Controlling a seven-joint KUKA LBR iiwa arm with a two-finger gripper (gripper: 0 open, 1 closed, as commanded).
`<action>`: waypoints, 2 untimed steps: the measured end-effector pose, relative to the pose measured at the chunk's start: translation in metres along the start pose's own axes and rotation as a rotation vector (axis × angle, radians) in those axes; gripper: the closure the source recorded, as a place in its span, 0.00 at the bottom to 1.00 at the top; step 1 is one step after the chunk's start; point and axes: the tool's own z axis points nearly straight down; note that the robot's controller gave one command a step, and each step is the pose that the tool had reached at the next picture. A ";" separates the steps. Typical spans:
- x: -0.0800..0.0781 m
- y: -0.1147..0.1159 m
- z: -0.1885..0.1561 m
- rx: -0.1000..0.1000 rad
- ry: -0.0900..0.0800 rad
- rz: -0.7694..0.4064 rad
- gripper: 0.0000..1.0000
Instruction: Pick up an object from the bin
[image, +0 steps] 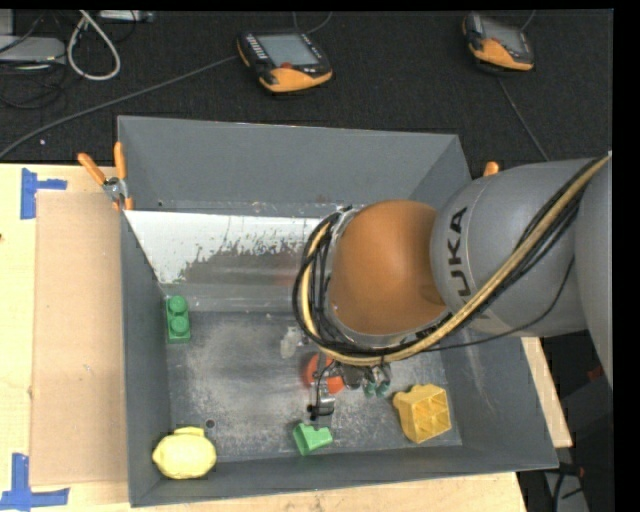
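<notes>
Along the near wall of the grey metal bin (145, 380): yellow lumpy ball (185, 453) at left, small green plastic block (312, 437) in the middle, yellow studded block (422, 412) at right. Just behind the green block, the gripper (320, 398), spread or pressed together impossible to tell. Farther back, left, a green two-stud brick (178, 320).

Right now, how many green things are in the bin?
At least 3: a green brick against the left wall, a small green piece near the front wall, close to the gripper, and a dark green thing partly hidden under the arm, just right of the gripper. The arm may hide more.
</notes>
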 end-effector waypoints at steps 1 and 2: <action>0.012 -0.010 0.005 0.000 0.002 -0.204 0.00; 0.033 -0.021 0.026 -0.001 0.002 -0.589 0.00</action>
